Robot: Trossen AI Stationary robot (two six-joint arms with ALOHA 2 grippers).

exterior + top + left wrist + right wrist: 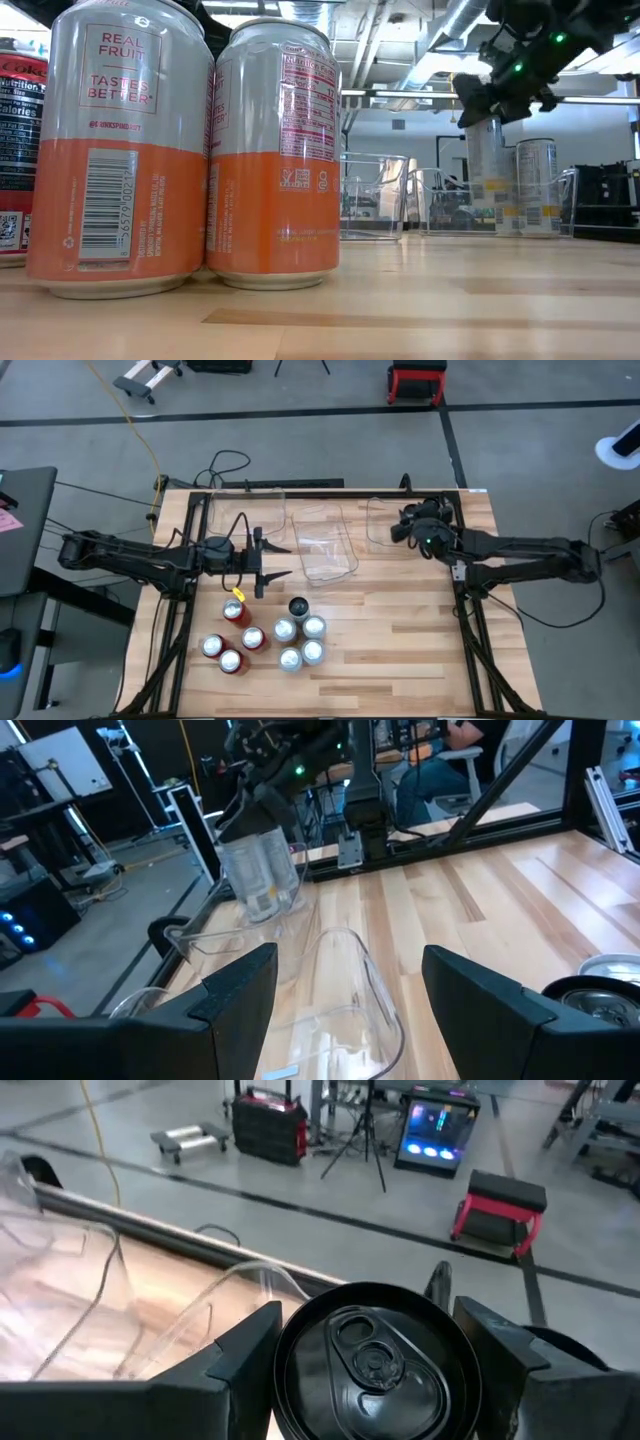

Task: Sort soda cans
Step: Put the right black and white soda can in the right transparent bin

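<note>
Right tool [408,526] is clamped on a soda can [372,1365], fingers on opposite sides of the body just below the rim, hanging over the right clear bin [385,520] at the far edge of the worktop [400,650]. The low view shows that can [487,160] above two already standing in the bin. Left tool [275,561] is open and empty, near the middle bin [328,545], waiting.

Remaining cans [268,638] sit clustered at the near-left of the worktop: red ones left, silver ones right, one dark can [298,607] at the back.

Handling, my read: thin aluminium, rigid if full, dents if squeezed hard; smooth wall is slippery. Grip mid-to-upper body, square across the diameter.

In the way: cluster is tight, cans touching, so finger clearance between neighbours is poor. Take outer ones first. Bin walls are clear and thin, easy to clip on the way down.
</note>
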